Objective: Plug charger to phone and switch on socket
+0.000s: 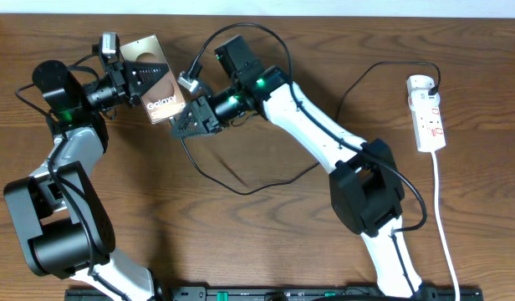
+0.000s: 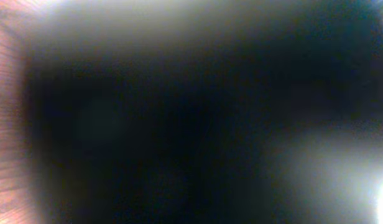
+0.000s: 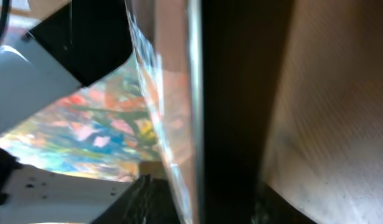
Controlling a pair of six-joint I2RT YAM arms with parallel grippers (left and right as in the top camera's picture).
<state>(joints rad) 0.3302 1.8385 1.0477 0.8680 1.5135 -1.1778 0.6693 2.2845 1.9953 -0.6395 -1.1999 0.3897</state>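
Observation:
The phone, a bronze-brown slab with white lettering, is held tilted above the table at the far left. My left gripper is shut on its left side. My right gripper is at the phone's lower corner. The charger, a thin black cable, loops across the table and runs up into the right jaws; its connector tip is hidden. In the right wrist view the phone's edge stands between the dark fingers. The left wrist view is dark and blurred. The socket, a white power strip, lies at the far right.
The socket's white cord runs down the right side toward the front edge. The black cable curves from the socket's top end across the wooden table. A black rail lies along the front edge.

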